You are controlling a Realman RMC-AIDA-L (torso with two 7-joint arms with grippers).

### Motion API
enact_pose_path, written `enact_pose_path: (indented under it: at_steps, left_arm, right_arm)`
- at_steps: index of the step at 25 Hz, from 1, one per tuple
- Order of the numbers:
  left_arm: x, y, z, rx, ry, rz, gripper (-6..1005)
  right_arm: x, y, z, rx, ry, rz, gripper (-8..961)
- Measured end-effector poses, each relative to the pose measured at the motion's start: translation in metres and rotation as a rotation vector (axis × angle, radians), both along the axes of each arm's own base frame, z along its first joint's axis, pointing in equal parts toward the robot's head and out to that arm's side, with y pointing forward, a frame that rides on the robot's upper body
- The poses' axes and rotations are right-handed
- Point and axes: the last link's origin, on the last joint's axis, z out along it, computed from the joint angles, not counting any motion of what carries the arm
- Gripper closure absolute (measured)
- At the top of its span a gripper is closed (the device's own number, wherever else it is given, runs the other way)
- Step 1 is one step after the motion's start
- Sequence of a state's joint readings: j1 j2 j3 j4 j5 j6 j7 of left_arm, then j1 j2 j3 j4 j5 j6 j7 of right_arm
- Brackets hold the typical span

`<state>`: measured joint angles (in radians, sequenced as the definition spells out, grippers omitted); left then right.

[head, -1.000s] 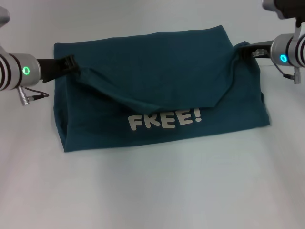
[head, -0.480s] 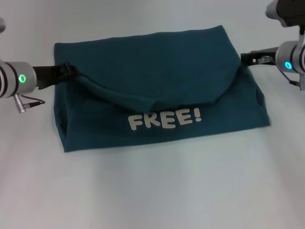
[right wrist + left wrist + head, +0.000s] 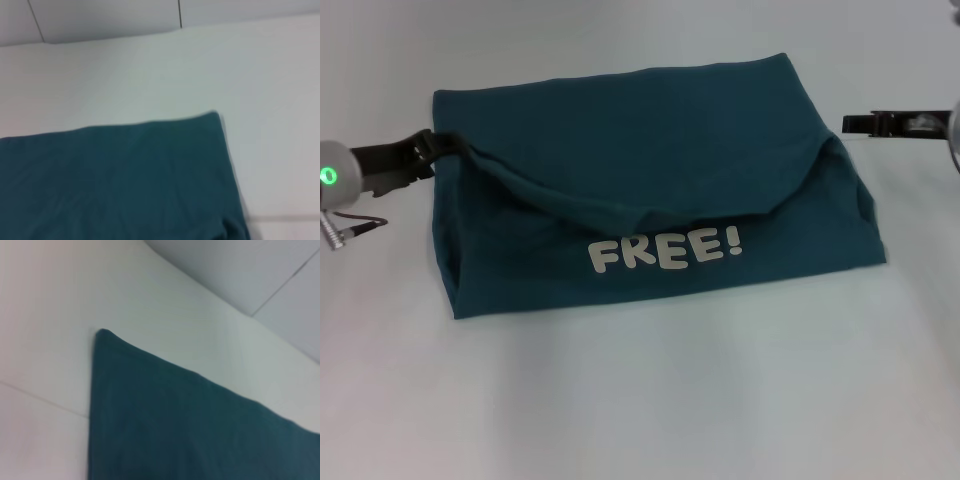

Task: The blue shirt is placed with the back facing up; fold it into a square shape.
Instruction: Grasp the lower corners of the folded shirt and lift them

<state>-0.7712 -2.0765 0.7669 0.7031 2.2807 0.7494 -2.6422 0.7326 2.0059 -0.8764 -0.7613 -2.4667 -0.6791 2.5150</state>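
- Shirt (image 3: pixel 650 160): lies folded on the white table (image 3: pixel 650 400), centre; soft, matte, light, limp by judgement; best pinched at the side edges or corners.
- Folded flap sags in a curve above the white lettering (image 3: pixel 665 250).
- Left gripper (image 3: pixel 438 148): at the shirt's left edge; grip cannot be told.
- Right gripper (image 3: pixel 855 124): just beside the right edge, apart from the cloth; grip cannot be told.

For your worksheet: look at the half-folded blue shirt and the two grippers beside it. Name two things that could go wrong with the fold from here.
1. The left gripper sits right at the blue shirt's left edge, so pulling away might snag and drag the fabric.
2. The folded-over flap sags unevenly above the white lettering; a further fold could lock in that crooked edge instead of a square. The right gripper is already clear of the cloth.
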Motion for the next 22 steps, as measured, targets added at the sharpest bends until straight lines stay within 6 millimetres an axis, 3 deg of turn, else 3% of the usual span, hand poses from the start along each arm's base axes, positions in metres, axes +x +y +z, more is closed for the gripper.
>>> enact_pose_path:
  at_steps: [2,7,13,19,22]
  left_arm:
    - [-0.004,-0.008,0.003,0.004,-0.043,0.004,379]
    - [-0.015,-0.031,0.001,-0.046,-0.164,0.006,357]
    - [-0.029,-0.061,-0.005,-0.136,-0.256,-0.016,368]
    - [-0.052,-0.081,-0.006,-0.14,-0.251,-0.02,365]
    - [-0.056,-0.085,-0.009,-0.144,-0.217,-0.048,363]
  right_arm:
    - [0.004,-0.014,0.004,-0.036,0.059,-0.018,213]
    - [0.017,-0.061,-0.003,-0.214,0.312,-0.048,171]
    - [0.032,-0.095,0.0,-0.226,0.613,0.003,121]
    - [0.052,-0.119,0.003,-0.269,0.665,0.028,244]
    - [0.056,-0.122,0.002,-0.285,0.653,0.02,242]
